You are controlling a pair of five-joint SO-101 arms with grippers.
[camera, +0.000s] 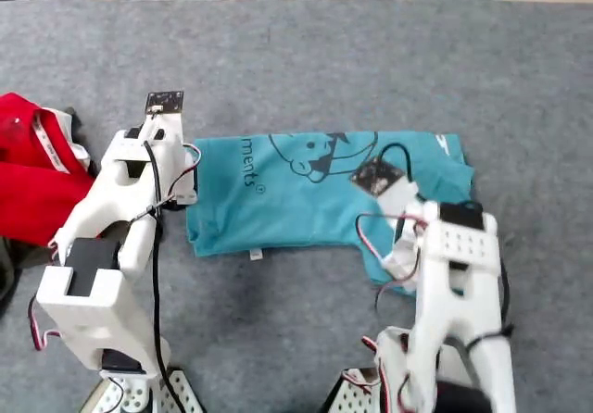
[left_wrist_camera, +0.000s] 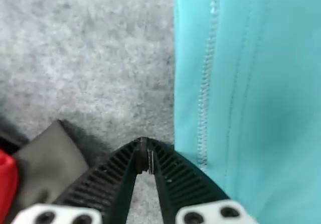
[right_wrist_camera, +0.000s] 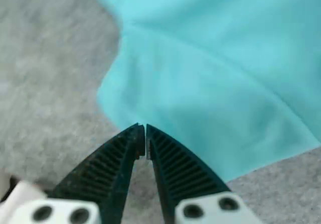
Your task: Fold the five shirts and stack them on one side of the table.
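Grey felt table [camera: 278, 52] bears smooth teal shirt [camera: 278, 200]; left pincer [left_wrist_camera: 144, 146] and right pincer [right_wrist_camera: 144, 132] closed.

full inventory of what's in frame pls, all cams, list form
teal shirt: 1, teal with dark print, partly folded, middle of the table
red shirt: 1, red with white neck trim, bunched at the table's left edge
table cover: 1, grey, felt-like, under everything
left arm: 1, white, between the red shirt and the teal shirt
right arm: 1, white, over the teal shirt's near right corner
left pincer: 1, black, shut, tips over the cover beside the teal shirt's stitched hem
right pincer: 1, black, shut, tips at the teal shirt's edge; cannot tell if it pinches cloth
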